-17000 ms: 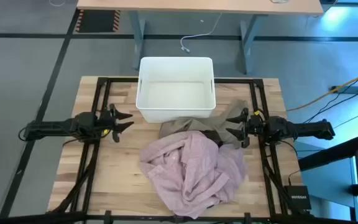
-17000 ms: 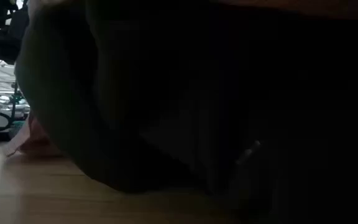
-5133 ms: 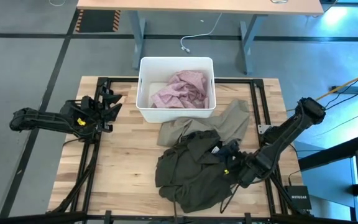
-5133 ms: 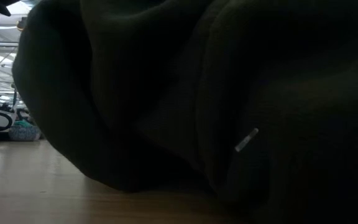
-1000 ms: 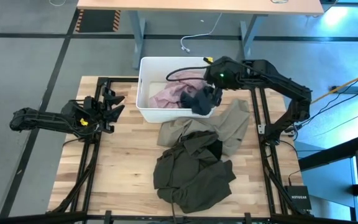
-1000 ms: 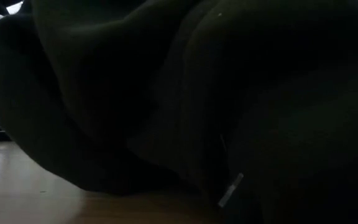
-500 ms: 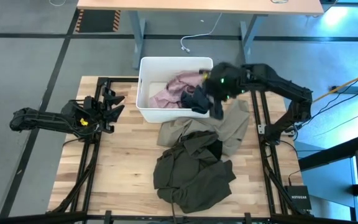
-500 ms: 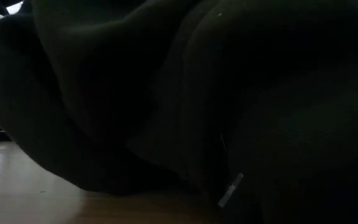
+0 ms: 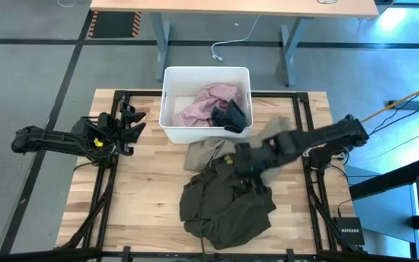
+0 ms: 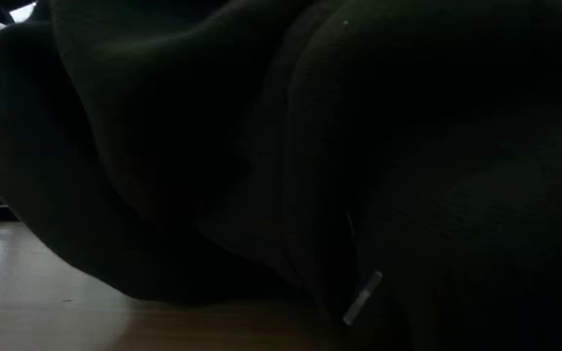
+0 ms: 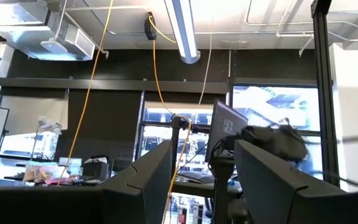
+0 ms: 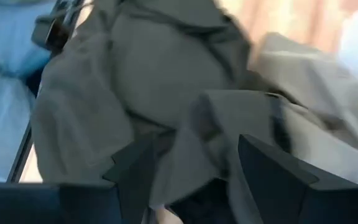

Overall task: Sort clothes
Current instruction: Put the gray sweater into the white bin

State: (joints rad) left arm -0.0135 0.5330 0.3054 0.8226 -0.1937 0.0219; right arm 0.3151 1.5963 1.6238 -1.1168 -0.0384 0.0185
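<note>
The white tub (image 9: 167,109) at the table's far side holds the pale pink garment (image 9: 204,102) and a dark navy-looking garment (image 9: 230,116), which lies on the pink one against the tub's right near corner. A khaki-beige garment (image 9: 204,151) lies on the table before the tub. The dark olive-green garment (image 9: 224,204) lies partly on it and fills the low view (image 10: 310,146). My right gripper (image 9: 240,161) is open over where these two meet; its wrist view (image 12: 194,180) shows its fingers apart above the cloth. My left gripper (image 9: 138,122) is open at the table's left (image 11: 207,186).
Black frame rails (image 9: 115,182) run along the table's left and right sides. Bare wood (image 9: 148,182) lies left of the clothes pile. A desk (image 9: 231,7) stands beyond the table's far edge.
My right gripper has let go of the dark garment, which has stayed in the tub on the pink one. The gripper has swung fast from over the tub toward the table's near edge and down, to above the khaki and olive garments.
</note>
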